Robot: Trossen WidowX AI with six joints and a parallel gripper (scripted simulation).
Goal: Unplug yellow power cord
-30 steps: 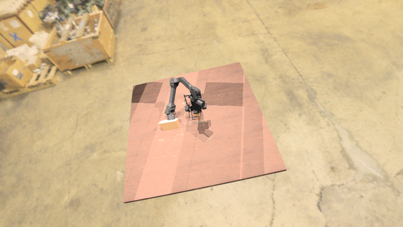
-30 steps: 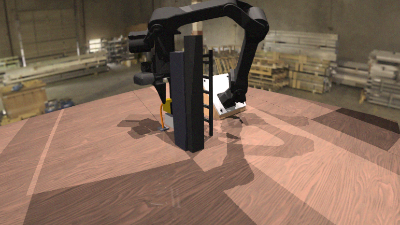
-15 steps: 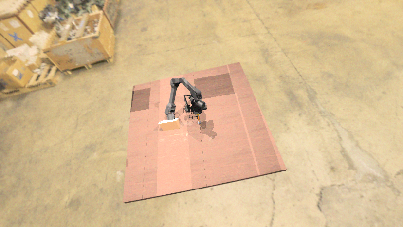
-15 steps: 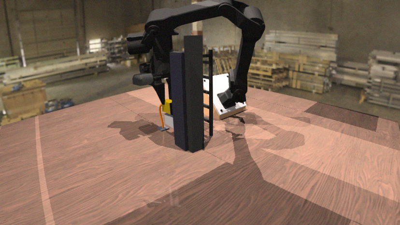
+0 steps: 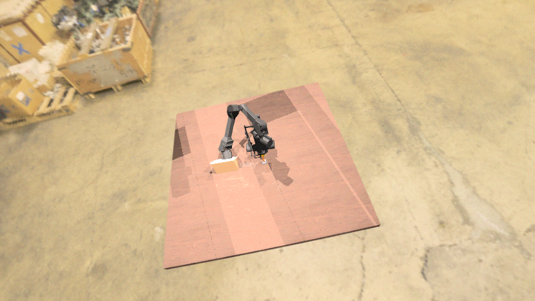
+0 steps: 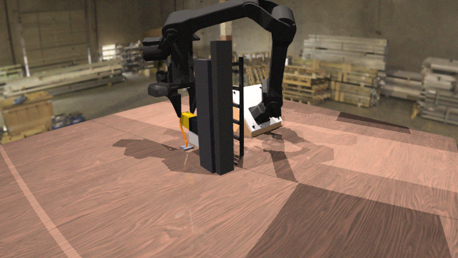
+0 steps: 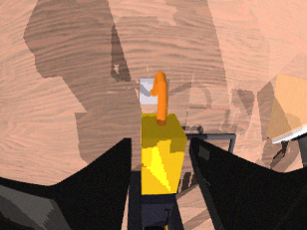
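Note:
The yellow plug (image 5: 262, 155) (image 6: 186, 119) (image 7: 164, 173) has an orange-yellow cord (image 6: 183, 133) (image 7: 162, 99) running from its outer end down to a small grey plate (image 6: 186, 147) (image 7: 148, 91). A dark block (image 7: 158, 203) adjoins the plug's inner end in the wrist view; whether the plug is seated in it cannot be seen. My gripper (image 6: 186, 113) (image 7: 160, 145) is partly open, with its fingers on either side of the plug. A gap shows at the plug's left, and a very narrow one at its right. I cannot tell which dark part is the power strip.
Two tall dark uprights (image 6: 223, 108) (image 6: 204, 115) stand beside the plug and hide its inner side in the exterior view. A black ladder-like frame (image 6: 241, 106) (image 7: 233, 144) stands close behind them. A wooden block (image 5: 225, 166) (image 7: 289, 106) (image 6: 253, 99) with a slanted white board is at the arm's base.

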